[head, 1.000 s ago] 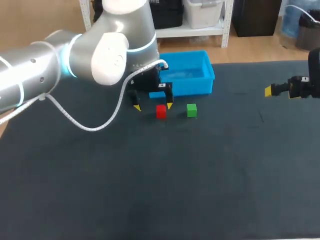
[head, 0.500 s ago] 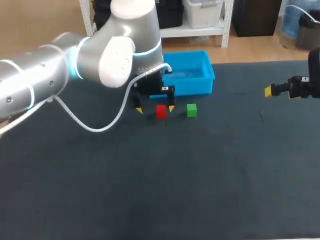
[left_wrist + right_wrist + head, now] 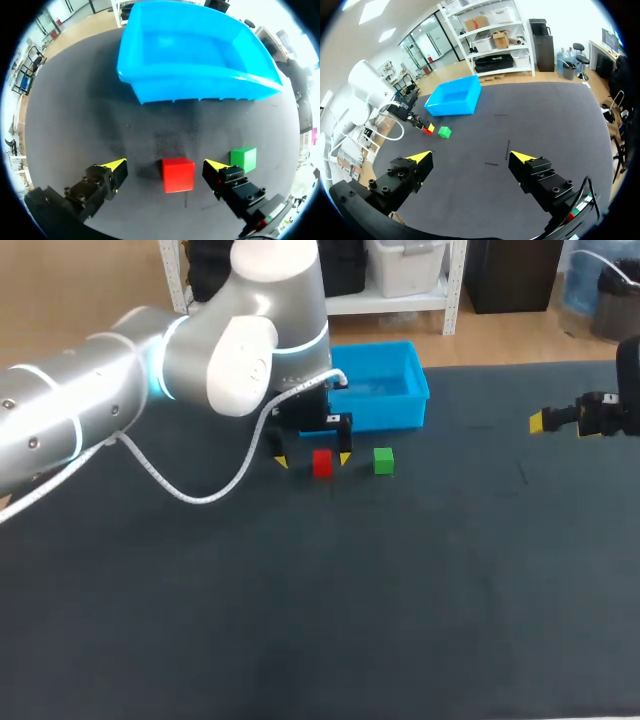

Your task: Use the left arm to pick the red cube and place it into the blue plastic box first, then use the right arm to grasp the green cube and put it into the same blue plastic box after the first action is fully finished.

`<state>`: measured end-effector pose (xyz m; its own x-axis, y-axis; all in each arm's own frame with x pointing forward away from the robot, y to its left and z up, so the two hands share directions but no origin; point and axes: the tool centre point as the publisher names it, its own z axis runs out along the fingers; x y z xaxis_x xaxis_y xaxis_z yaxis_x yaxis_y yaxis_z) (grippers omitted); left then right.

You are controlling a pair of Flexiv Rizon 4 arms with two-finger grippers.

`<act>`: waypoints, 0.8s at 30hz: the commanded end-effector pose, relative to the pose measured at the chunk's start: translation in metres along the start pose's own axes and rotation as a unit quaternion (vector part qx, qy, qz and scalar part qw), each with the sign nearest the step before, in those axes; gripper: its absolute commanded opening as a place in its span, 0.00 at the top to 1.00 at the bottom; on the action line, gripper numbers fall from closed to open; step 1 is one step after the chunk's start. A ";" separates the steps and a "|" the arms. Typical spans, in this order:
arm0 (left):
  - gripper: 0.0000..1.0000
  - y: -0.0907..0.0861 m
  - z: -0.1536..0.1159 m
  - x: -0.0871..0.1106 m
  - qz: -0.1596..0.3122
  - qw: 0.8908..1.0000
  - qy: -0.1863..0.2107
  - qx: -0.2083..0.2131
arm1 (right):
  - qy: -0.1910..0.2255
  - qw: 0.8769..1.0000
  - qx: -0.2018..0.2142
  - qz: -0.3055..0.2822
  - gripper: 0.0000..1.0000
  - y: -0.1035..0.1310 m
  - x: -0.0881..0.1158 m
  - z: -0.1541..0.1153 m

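The blue box is smooth, glossy plastic, the red cube looks matt, and the table wears dark, grainy cloth.

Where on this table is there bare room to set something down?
Free: the whole near half of the table, and the stretch between the green cube and the right gripper. The box looks empty. Crowded: just in front of the box, where the open left gripper straddles the red cube, with the green cube close beside.
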<state>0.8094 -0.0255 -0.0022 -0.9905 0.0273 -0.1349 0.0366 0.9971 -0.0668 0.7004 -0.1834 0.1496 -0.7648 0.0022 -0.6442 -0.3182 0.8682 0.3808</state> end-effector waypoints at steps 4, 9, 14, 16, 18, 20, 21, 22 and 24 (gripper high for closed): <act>0.00 -0.002 0.003 -0.003 -0.003 1.000 0.001 -0.014 | 0.000 1.000 -0.001 0.000 0.00 -0.001 0.000 0.000; 0.95 -0.002 0.003 -0.003 0.000 1.000 0.000 -0.012 | 0.000 1.000 -0.001 0.000 0.00 -0.001 0.000 0.000; 1.00 -0.004 0.003 -0.004 0.005 1.000 -0.002 -0.009 | 0.000 1.000 -0.001 0.000 0.00 -0.001 0.000 0.000; 1.00 -0.006 0.004 -0.003 0.007 1.000 -0.002 -0.008 | 0.000 1.000 -0.001 0.000 0.00 -0.001 0.000 0.000; 1.00 -0.008 0.005 -0.003 0.009 1.000 -0.003 -0.006 | 0.000 1.000 -0.001 0.000 0.00 -0.001 0.000 0.000; 1.00 -0.009 0.005 -0.002 0.011 1.000 -0.003 -0.004 | 0.000 1.000 -0.001 0.000 0.00 -0.001 0.000 0.000; 1.00 -0.009 0.005 -0.002 0.011 1.000 -0.003 -0.004 | 0.000 1.000 -0.001 0.000 0.00 -0.001 0.000 0.000; 1.00 -0.009 0.005 -0.002 0.011 1.000 -0.004 -0.003 | 0.000 1.000 -0.001 0.000 0.00 -0.001 0.000 0.000; 1.00 -0.010 0.004 -0.002 0.011 1.000 -0.006 -0.002 | 0.000 1.000 -0.001 0.000 0.00 -0.001 0.000 0.000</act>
<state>0.8106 -0.0354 -0.0047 -0.9880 0.0476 -0.1467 0.0565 0.9967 -0.0576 0.7004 -0.1834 0.1496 -0.7648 0.0022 -0.6442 -0.3182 0.8682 0.3808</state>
